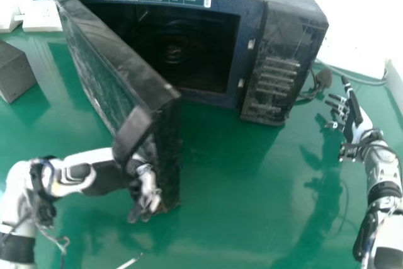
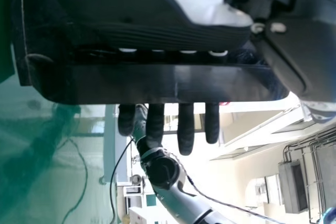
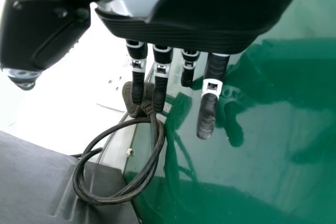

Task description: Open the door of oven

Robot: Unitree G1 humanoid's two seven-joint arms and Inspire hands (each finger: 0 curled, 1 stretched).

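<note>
Nearest, the left arm (image 1: 94, 157) enters from eight o'clock. On the tabletop (image 1: 230, 218), the oven (image 1: 277, 70) fills twelve, its door (image 1: 94, 77) open toward seven. Straight-fingered, the left hand (image 1: 148, 190) meets the door's free edge, likely for pushing it wider; the open right hand (image 1: 360, 121), at three, probably leaves it swinging room.

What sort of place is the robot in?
Probably a robot lab or workshop. There's a black box-shaped microwave oven on a shiny green table, a white-and-black jointed robot arm, and a dark grey box on the pale wall behind.
</note>
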